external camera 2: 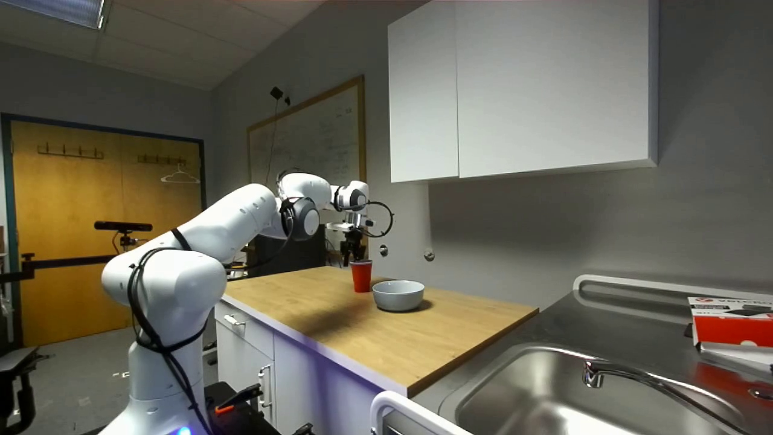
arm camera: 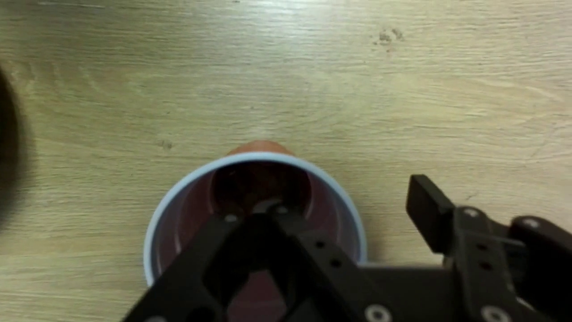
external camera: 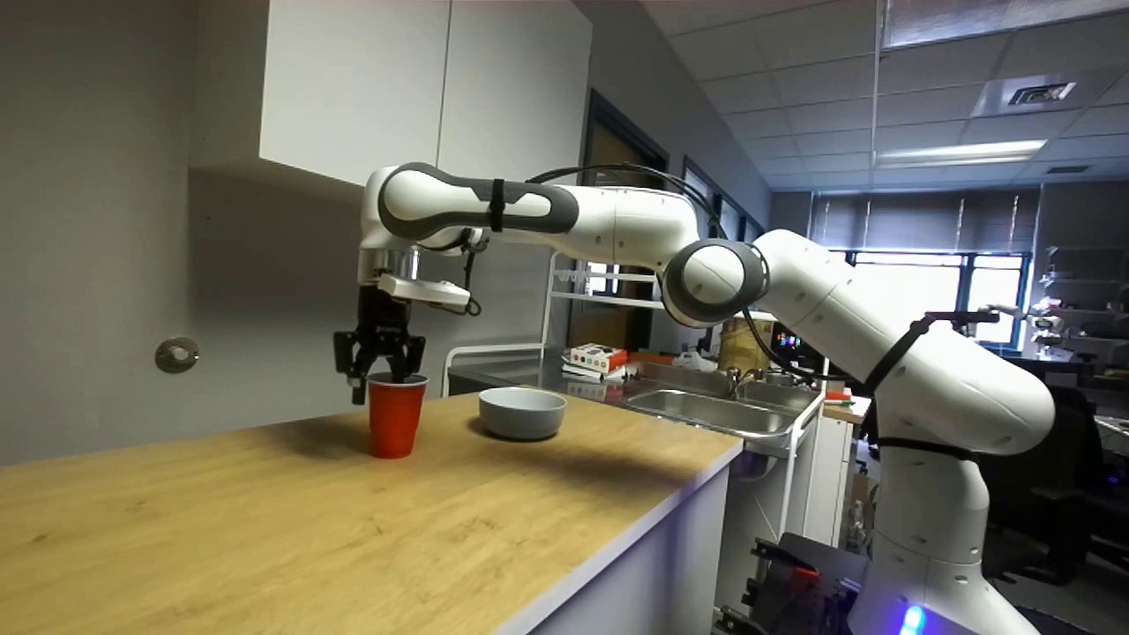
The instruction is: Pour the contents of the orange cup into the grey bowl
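Note:
The orange cup [external camera: 394, 425] stands upright on the wooden counter in both exterior views [external camera 2: 362, 278]. The grey bowl [external camera: 522, 418] stands apart from it, nearer the sink, and also shows in both exterior views [external camera 2: 398, 299]. My gripper [external camera: 379, 386] points down at the cup's rim. In the wrist view the gripper [arm camera: 353, 210] is open. One finger is over or inside the mouth of the cup [arm camera: 194, 223], and the other is outside the rim with a gap. The cup's inside is dark, so its contents cannot be told.
The wooden counter [external camera: 291, 520] ends at a front edge towards the robot base. A white wall cabinet [external camera 2: 543, 90] hangs above. A steel sink [external camera 2: 543, 386] and a white rail [external camera: 494, 347] lie beyond the bowl. A dark curved shape [arm camera: 6, 138] shows at the wrist view's left edge.

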